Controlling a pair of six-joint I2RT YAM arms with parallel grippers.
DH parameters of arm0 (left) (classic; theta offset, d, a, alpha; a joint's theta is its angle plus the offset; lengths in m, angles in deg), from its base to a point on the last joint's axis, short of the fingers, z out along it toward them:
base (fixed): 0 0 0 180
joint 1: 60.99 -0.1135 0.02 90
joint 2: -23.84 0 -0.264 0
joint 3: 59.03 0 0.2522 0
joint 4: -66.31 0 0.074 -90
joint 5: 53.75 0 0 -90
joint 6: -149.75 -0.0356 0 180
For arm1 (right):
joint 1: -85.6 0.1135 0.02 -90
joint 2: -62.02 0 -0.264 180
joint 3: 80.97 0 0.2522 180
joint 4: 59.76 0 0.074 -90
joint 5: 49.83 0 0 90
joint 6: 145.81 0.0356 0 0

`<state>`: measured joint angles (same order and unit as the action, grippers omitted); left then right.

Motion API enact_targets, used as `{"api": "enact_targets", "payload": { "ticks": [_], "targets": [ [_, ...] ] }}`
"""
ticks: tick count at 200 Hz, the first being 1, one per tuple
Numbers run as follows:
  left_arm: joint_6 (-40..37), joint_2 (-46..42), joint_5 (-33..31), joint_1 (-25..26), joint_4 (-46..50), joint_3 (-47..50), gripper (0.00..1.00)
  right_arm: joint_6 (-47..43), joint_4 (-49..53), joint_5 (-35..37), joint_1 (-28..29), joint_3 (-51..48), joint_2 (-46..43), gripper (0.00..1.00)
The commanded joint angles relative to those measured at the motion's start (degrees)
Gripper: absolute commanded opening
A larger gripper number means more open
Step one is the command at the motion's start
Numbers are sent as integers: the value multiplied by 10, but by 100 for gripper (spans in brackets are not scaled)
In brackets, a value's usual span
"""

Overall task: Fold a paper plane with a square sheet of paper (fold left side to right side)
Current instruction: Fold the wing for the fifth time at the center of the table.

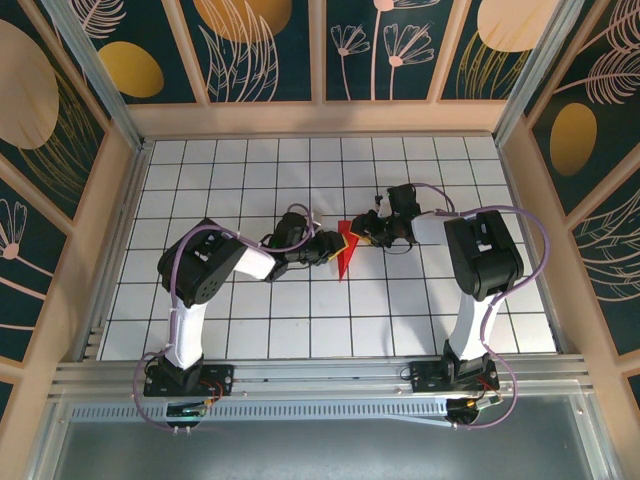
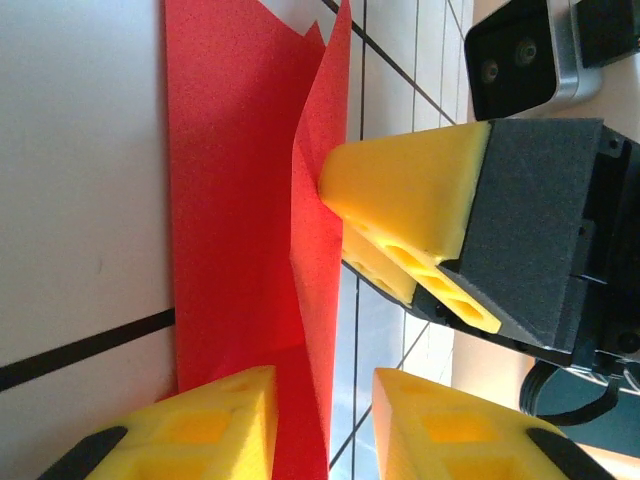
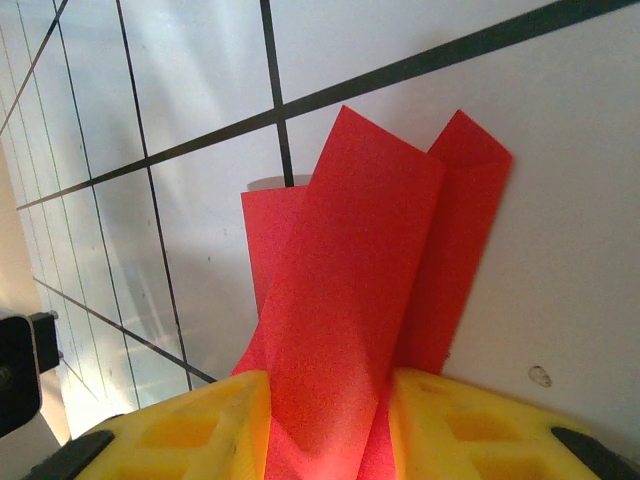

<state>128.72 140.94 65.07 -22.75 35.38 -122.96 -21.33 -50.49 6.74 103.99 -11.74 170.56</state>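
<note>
Fingers (image 2: 210, 425) of the left gripper (image 1: 322, 246), at the middle of the worktop (image 1: 300, 320) and well away from every edge, stand apart, released, either side of a raised flap. The right gripper (image 1: 366, 232) straddles that flap too; whether it pinches, I cannot tell. The red sheet of paper (image 1: 346, 250) lies folded between them, partly flat.

Robot lab test cell, gridded white table (image 1: 250, 330), leaf-patterned wall panels (image 1: 260, 50), aluminium rail (image 1: 300, 375)

Arms angled inward toward each other, left end effector (image 1: 328, 247) ajar, right end effector (image 1: 360, 233) ajar too.
</note>
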Motion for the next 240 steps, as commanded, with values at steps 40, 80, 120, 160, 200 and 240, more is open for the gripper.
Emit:
{"api": "enact_targets", "payload": {
  "ticks": [40, 80, 120, 160, 200, 240],
  "targets": [
    [-38, 12, -28, -4, 64, -21, 25, -12, 12, 28, 10, 3, 29, 37],
    [-47, 20, -35, -5, 79, -33, 16, -14, 14, 26, 11, 4, 32, 37],
    [-56, 26, -44, -5, 99, -40, 12, -14, 15, 25, 10, 6, 33, 36],
    [-56, 28, -52, -5, 112, -37, 8, -17, 19, 29, 10, 10, 28, 36],
    [-64, 23, -68, -5, 140, -31, 6, -7, 0, 16, 10, 8, 19, 37],
    [-62, 29, -78, -4, 152, -27, 4, 1, -7, 14, 9, 3, 2, 37]
  ]
}}
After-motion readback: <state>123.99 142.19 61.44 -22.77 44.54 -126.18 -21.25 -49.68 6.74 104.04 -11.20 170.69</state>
